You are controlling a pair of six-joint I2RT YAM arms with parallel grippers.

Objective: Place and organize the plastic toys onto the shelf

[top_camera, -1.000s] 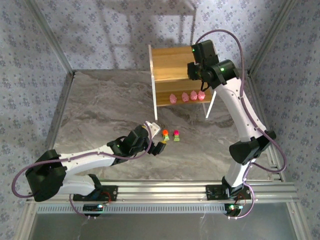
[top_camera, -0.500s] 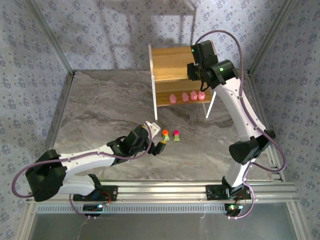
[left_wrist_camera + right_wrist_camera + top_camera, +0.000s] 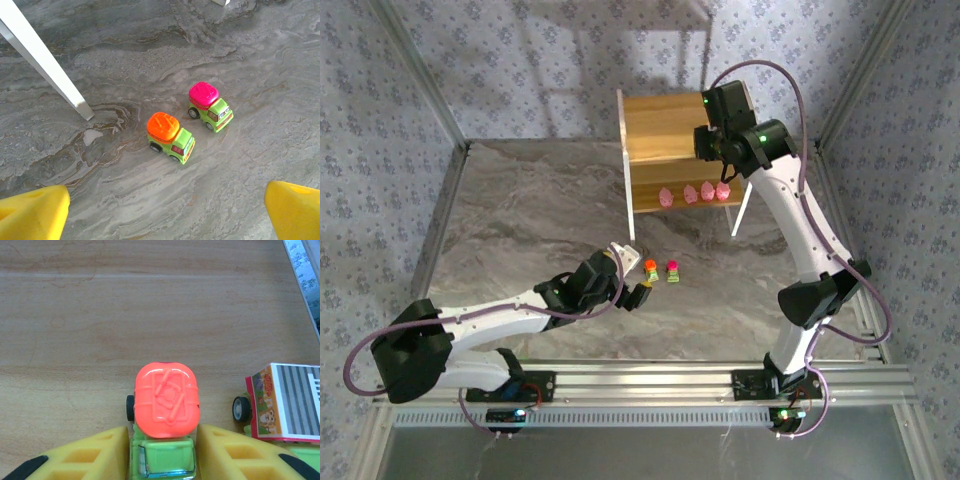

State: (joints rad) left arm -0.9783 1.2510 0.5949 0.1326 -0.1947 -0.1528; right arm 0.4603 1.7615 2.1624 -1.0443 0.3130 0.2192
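Right wrist view | right claw (image 3: 162,440) narrowly parted, flanking cab of red-topped truck (image 3: 166,400) on shelf (image 3: 150,300); gripping or not, cannot tell | left claw (image 3: 165,205) wide open, empty, over orange-topped truck (image 3: 170,131) on counter (image 3: 250,50) | both trucks likely light, rigid, slick: pinch flat cab sides, not wheels.

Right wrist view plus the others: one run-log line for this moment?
right claw: straddling red-topped truck on shelf top, grip unclear | left claw: open, aimed at orange-topped truck and magenta-topped truck on table
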